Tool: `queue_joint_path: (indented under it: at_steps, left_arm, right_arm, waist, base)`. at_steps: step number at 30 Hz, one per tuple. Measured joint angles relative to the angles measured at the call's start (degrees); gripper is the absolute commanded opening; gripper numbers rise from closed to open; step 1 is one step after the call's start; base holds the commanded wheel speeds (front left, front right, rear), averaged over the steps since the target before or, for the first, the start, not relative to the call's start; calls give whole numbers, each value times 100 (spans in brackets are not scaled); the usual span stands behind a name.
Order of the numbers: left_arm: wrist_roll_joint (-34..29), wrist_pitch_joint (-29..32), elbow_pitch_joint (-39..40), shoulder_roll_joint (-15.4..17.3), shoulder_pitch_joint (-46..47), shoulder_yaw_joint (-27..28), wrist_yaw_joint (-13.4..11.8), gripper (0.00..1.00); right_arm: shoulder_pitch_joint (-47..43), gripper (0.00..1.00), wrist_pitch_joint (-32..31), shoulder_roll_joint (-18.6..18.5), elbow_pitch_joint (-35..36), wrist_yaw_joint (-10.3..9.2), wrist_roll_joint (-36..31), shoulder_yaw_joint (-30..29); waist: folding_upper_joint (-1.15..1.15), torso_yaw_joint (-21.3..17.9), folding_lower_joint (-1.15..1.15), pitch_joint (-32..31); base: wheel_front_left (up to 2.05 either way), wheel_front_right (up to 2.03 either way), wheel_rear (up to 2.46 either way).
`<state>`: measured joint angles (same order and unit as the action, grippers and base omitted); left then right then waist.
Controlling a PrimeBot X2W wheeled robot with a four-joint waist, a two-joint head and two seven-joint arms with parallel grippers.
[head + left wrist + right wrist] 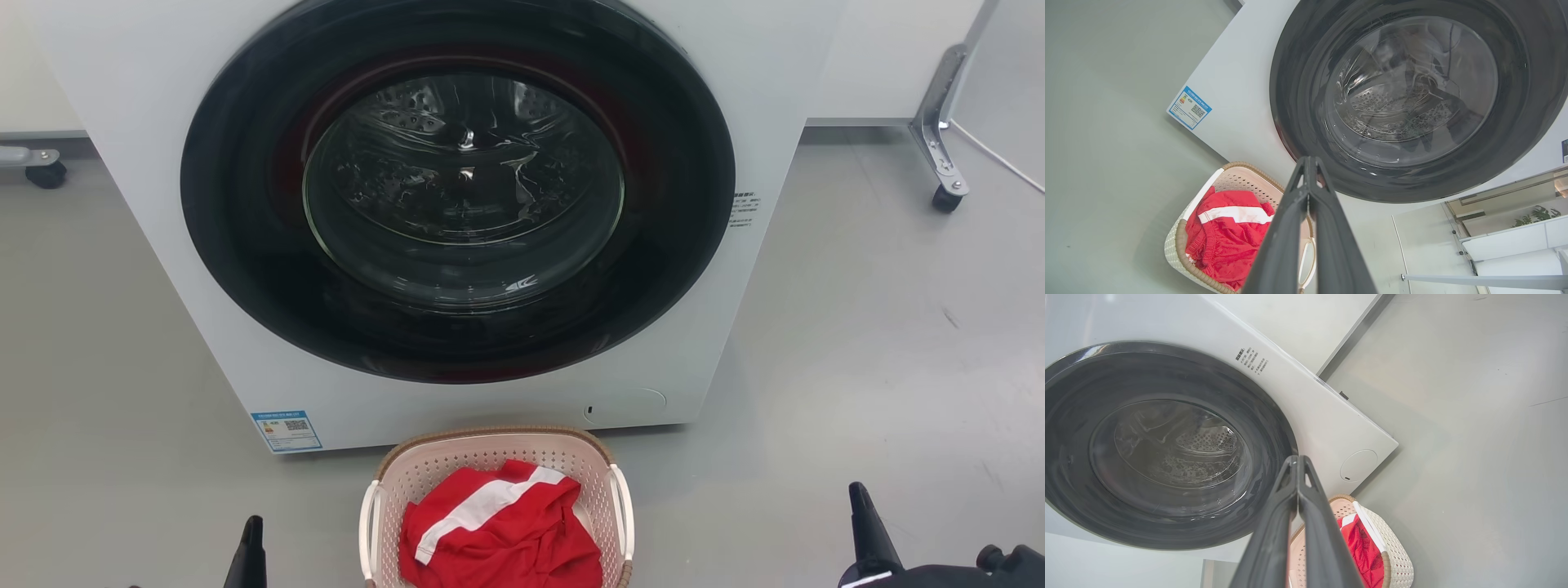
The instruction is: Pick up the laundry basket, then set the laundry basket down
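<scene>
Now: laundry basket (441,469) on grey floor (882,343) by washer (775,82) | L fingers (1286,237), R fingers (1271,539) pressed together

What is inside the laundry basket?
A crumpled red garment with a white stripe lies in the laundry basket. It covers most of the bottom, so anything beneath it cannot be seen.
</scene>
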<state>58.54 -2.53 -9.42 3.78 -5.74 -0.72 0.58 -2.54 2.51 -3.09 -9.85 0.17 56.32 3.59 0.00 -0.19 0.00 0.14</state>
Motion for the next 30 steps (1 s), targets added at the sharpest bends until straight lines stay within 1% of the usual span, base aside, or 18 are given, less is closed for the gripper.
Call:
queue_joint_path:
  at_steps: [2, 3, 16, 30]
  left_arm:
    - [196, 45, -47, -13, 39, 22, 4, 0]
    - [255, 52, -67, -15, 64, 33, 53, 0]
    - [1222, 325, -274, -42, 355, 211, 248, 0]
    - [2242, 606, -504, -75, 682, 399, 411, 0]
  right_arm:
    - [33, 0, -40, 3, -32, 35, 181, -53]
    - [65, 0, -53, 4, -47, 42, 254, -77]
    - [265, 0, -308, 21, -259, 244, 1296, -404]
    - [494, 0, -605, 38, -498, 446, 2412, -758]
  waist:
    - [0, 1, 0, 0]
    - [0, 1, 0, -1]
    - [0, 7, 0, -2]
    - [0, 13, 0, -3]
  base:
    - [0, 0, 0]
    - [0, 0, 0]
    - [0, 0, 0]
    - [0, 0, 0]
